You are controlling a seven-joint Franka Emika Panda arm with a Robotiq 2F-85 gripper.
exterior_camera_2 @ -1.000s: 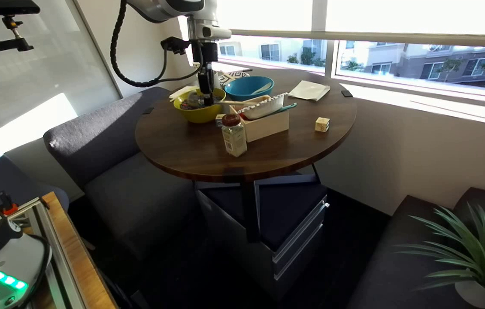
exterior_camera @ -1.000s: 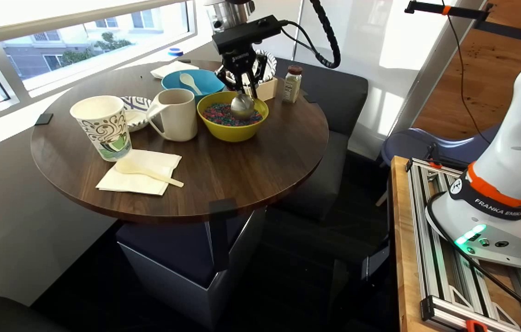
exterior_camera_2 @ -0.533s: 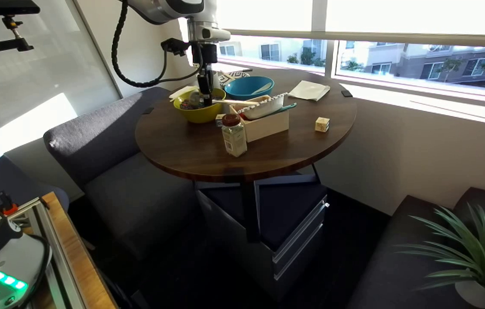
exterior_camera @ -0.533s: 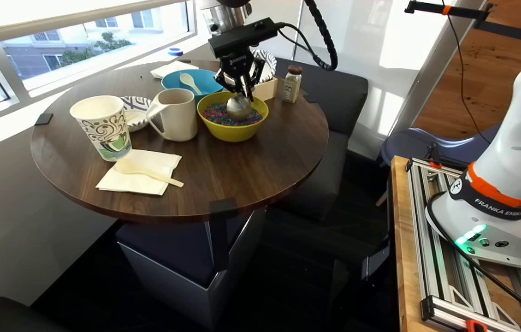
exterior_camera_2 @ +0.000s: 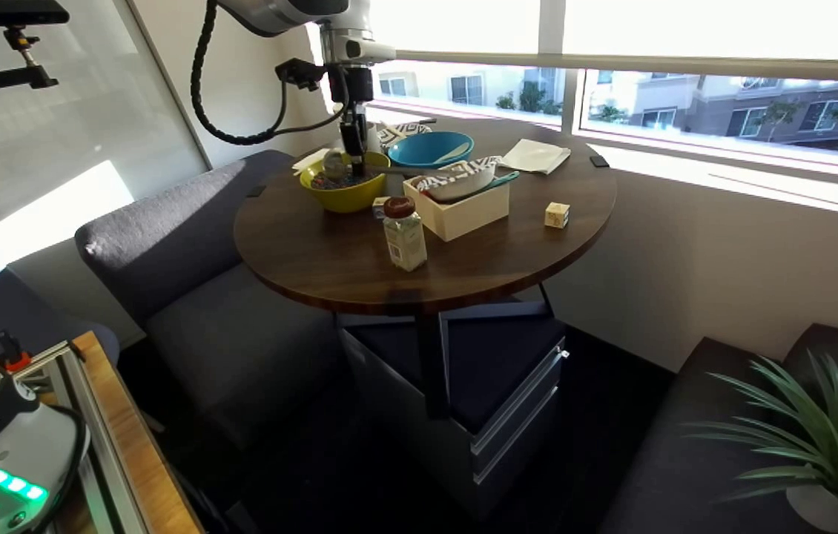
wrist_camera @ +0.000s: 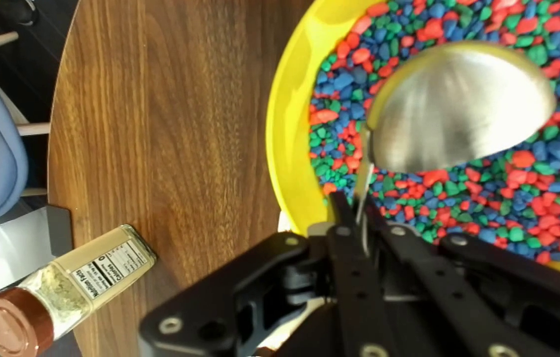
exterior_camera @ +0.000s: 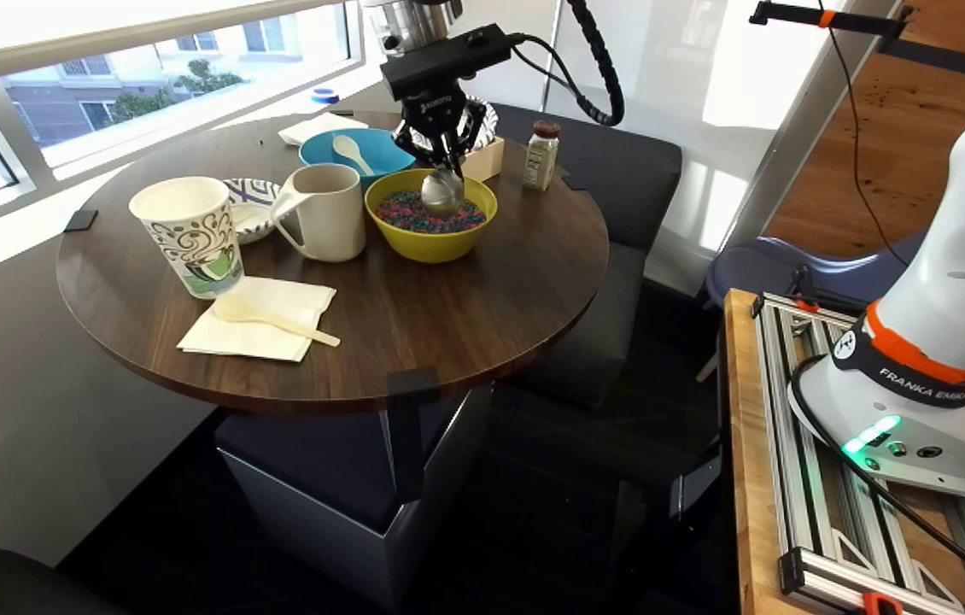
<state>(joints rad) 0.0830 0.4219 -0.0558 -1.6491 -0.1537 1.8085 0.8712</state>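
Note:
My gripper [wrist_camera: 355, 198] is shut on the thin handle of a metal ladle [wrist_camera: 463, 109], just behind its scoop. The scoop's rounded silver side shows in the wrist view, over red, blue and green pebbles [wrist_camera: 458, 203]. These fill a yellow bowl [exterior_camera: 424, 248], and the fingertips reach down inside its rim. Seen in an exterior view, the ladle's scoop [exterior_camera_2: 333, 165] sits tilted inside the bowl, while the handle runs back from the fingers towards a light wooden box [exterior_camera_2: 474, 215]. How deep the scoop sits is hard to tell.
A patterned paper bowl [exterior_camera_2: 460, 182] leans in the box. Around the yellow bowl stand a spice jar [exterior_camera_2: 404, 233], a blue bowl [exterior_camera: 393, 149] with a spoon, a beige mug [exterior_camera: 333, 218] and a tall paper cup [exterior_camera: 192, 239]. A wooden cube [exterior_camera_2: 556, 215] lies near the table edge.
The fingers have closed onto the ladle handle and moved slightly, and the scoop has turned and lifted a little. The wooden box has shifted away and the paper bowl in it has tipped.

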